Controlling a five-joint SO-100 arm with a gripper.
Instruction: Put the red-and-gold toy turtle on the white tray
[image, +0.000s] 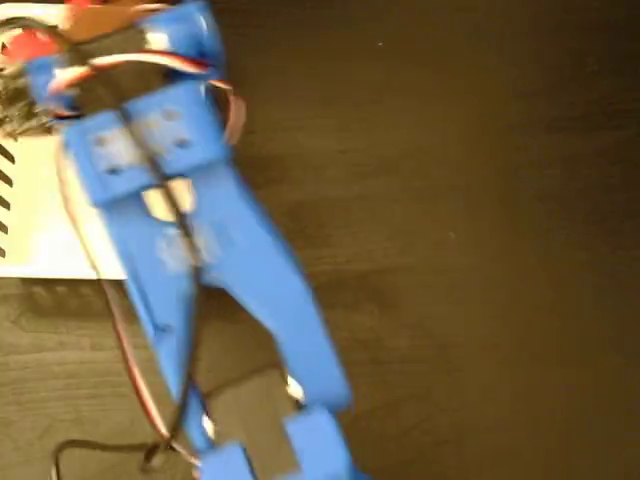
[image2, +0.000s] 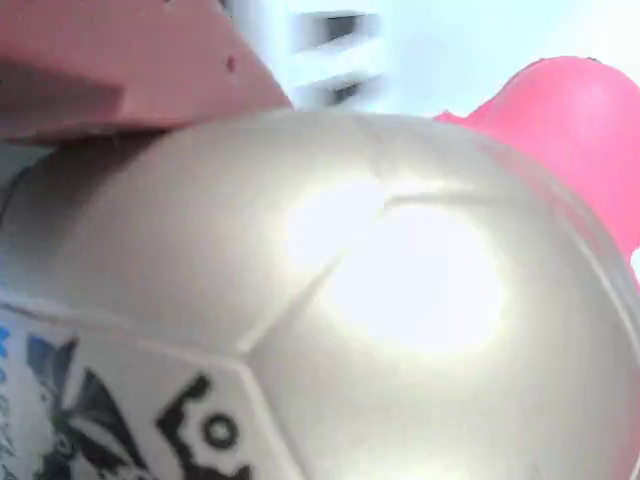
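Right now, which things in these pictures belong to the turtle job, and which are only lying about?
Part of the job:
- red-and-gold toy turtle, filling the wrist view
- white tray, at the left edge of the fixed view
- blue arm

Lying about:
- dark wooden table
- cables

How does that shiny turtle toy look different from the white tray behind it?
The toy turtle has a rounded, glossy gold shell with a black mark and red parts; the white tray is flat, matte and plain white with black slots along one edge. In the wrist view the turtle fills the picture; the tray is only a pale backdrop.

A dark wood-grain table (image: 480, 220) fills the fixed view, a black cable (image: 95, 447) lying at its lower left.
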